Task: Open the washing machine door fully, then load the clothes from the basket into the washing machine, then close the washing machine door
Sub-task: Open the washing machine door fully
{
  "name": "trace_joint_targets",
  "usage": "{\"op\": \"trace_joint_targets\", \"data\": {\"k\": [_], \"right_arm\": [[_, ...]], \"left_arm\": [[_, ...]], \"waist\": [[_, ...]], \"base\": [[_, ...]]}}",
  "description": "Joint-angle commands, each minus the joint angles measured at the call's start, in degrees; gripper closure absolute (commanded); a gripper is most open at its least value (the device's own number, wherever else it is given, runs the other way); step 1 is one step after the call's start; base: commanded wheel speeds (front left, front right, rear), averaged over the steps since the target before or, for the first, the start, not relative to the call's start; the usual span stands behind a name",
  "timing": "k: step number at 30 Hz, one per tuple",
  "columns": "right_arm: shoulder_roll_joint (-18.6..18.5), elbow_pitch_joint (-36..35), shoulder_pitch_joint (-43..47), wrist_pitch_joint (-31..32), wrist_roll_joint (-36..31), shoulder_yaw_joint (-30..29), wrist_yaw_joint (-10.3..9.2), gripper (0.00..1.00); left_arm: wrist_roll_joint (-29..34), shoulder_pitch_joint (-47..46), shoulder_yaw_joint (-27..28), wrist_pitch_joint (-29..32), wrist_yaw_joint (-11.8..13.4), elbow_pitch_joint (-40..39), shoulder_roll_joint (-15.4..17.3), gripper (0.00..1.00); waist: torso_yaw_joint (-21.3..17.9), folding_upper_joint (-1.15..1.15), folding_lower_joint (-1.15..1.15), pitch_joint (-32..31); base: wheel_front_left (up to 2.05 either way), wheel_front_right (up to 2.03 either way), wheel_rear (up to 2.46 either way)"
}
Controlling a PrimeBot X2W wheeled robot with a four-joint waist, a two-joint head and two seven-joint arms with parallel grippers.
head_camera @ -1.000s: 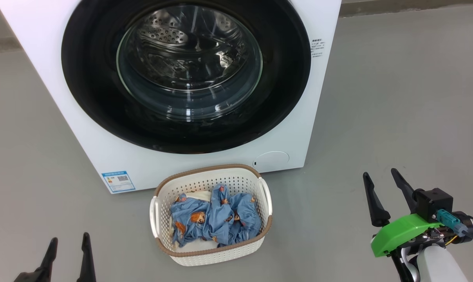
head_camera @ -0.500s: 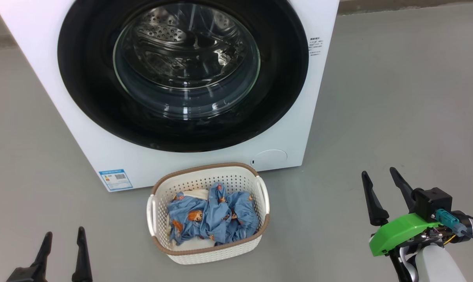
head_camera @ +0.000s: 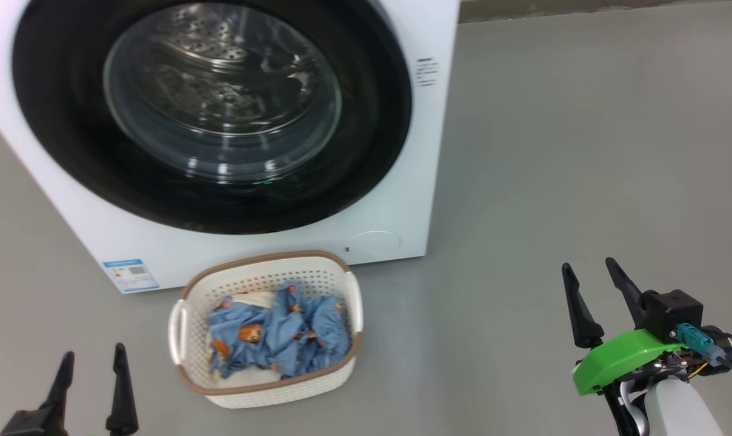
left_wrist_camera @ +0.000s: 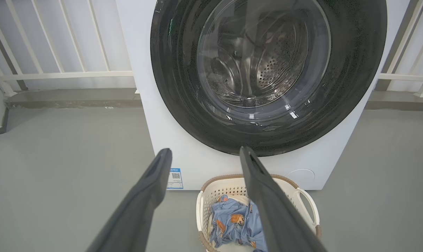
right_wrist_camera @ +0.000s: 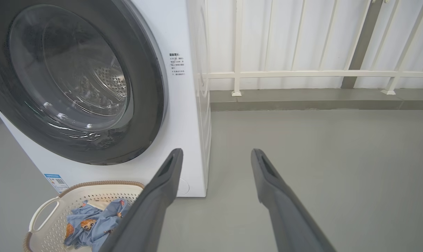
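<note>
Grey floor [head_camera: 554,151] spread under everything, with white railing [right_wrist_camera: 302,74] along the back. One washing machine [head_camera: 429,181] stood on it. Its one round door [head_camera: 378,121] was slightly ajar, and the steel drum [head_camera: 208,54] showed through the glass. One blue sticker [head_camera: 129,274] and one round service flap [head_camera: 375,244] sat low on the front. Just before the machine stood one basket [head_camera: 281,390] holding the clothes [head_camera: 281,330]: blue bear-printed fabric over a cream-white piece. I had two pincers, each with two dark fingers. My left gripper [head_camera: 94,351] hung left of the basket, and my right gripper [head_camera: 587,264] was well off to its right. Both gaped wide, gripping nothing and touching nothing.
</note>
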Motion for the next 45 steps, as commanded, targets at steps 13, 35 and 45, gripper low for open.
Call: {"op": "trace_joint_targets", "data": {"k": [13,35,45], "right_arm": [[-0.38,-2.47,-0.52,-0.70,0.94,1.75,-0.06,0.00],[-0.78,-2.78,-1.44,-0.70,5.26,2.22,-0.06,0.00],[-2.38,-2.39,-6.20,-0.70,12.94,3.18,-0.06,0.00]], "left_arm": [[-0.50,-1.31,1.42,-0.71,-0.12,-3.66,0.71,0.00],[-0.56,0.27,0.28,-0.71,-0.21,-5.84,0.49,0.00],[-1.85,1.39,-1.60,-0.71,0.64,-7.89,0.43,0.00]], "waist": [[0.16,0.00,0.00,0.11],[0.29,0.00,0.00,0.31],[0.52,0.00,0.00,2.02]], "base": [[0.66,0.66,-1.31],[0.01,0.01,-0.02],[0.00,0.00,0.00]]}}
